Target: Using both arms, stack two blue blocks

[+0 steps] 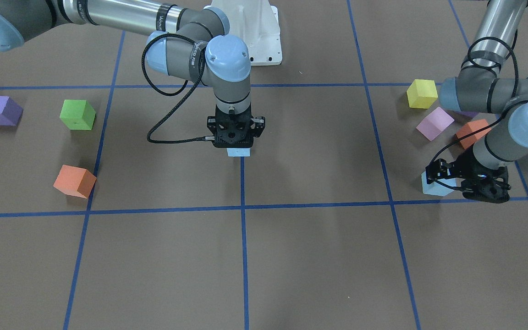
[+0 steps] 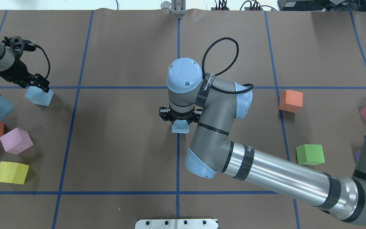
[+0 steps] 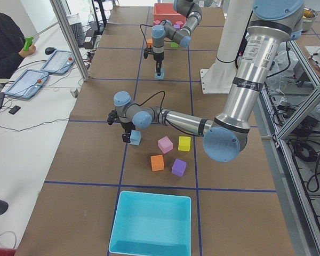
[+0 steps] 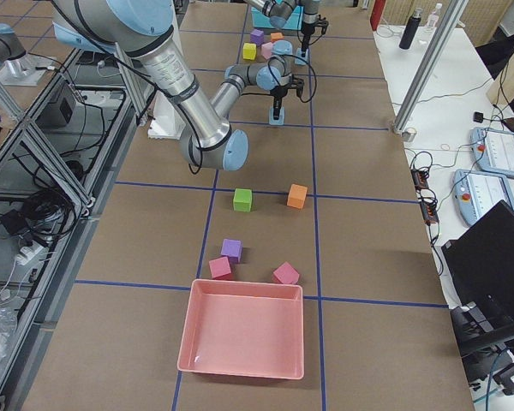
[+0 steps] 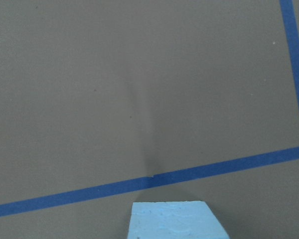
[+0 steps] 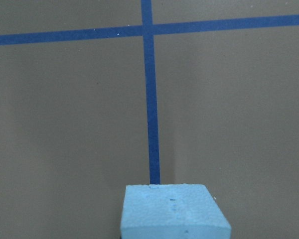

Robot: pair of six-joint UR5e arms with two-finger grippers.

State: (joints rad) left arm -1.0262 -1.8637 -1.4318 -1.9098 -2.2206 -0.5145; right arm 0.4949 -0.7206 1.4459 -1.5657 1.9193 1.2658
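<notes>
Pale-blue blocks unstacked: one block [image 2: 180, 128] under right gripper [image 2: 179, 121] at bench [image 2: 122, 152] centre, other block [image 2: 39, 96] at nine o'clock by left gripper [image 2: 42, 86]; cannot tell whether fingers clamp.

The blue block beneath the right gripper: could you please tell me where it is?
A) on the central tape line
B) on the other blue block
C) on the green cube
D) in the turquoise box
A: the blue block is on the central tape line, directly under the right gripper.

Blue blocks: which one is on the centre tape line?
The blue block below the right gripper, mid-table, over the centre tape line. The other blue block lies beside the lines, by the left gripper.
</notes>
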